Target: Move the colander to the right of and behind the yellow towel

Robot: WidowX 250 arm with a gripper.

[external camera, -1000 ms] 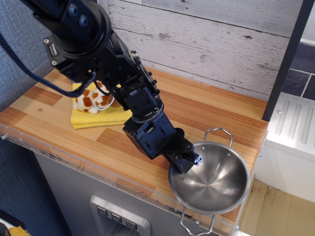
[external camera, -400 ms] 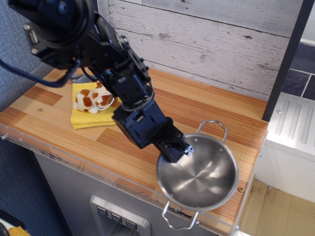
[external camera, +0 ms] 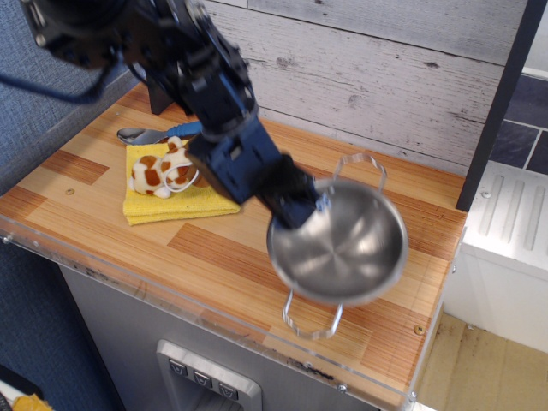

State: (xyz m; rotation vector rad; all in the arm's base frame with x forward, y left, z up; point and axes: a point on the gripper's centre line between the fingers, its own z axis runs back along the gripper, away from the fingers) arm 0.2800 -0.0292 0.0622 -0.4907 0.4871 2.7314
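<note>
Above the middle-right of the wooden counter (external camera: 103,214), the colander (external camera: 338,244) hangs in the air, blurred by motion and tilted so its bowl faces the camera, one wire handle pointing toward the back wall and the other toward the counter's front edge. The gripper (external camera: 310,204) is clamped on the colander's left rim, its jaws closed over the thin metal edge. The yellow towel (external camera: 175,201) lies well to the left, with a small brown-and-white plush toy (external camera: 163,171) sitting on it and a spoon (external camera: 150,134) just behind it. The pinch on a slick, narrow rim looks like the weak point: with the bowl's weight hanging off to one side, it could swivel in the jaws or slip free and clatter onto the counter. A low sweep leftward could also catch the toy or drag the towel, and the far handle may strike the wall when the bowl is set down behind.
</note>
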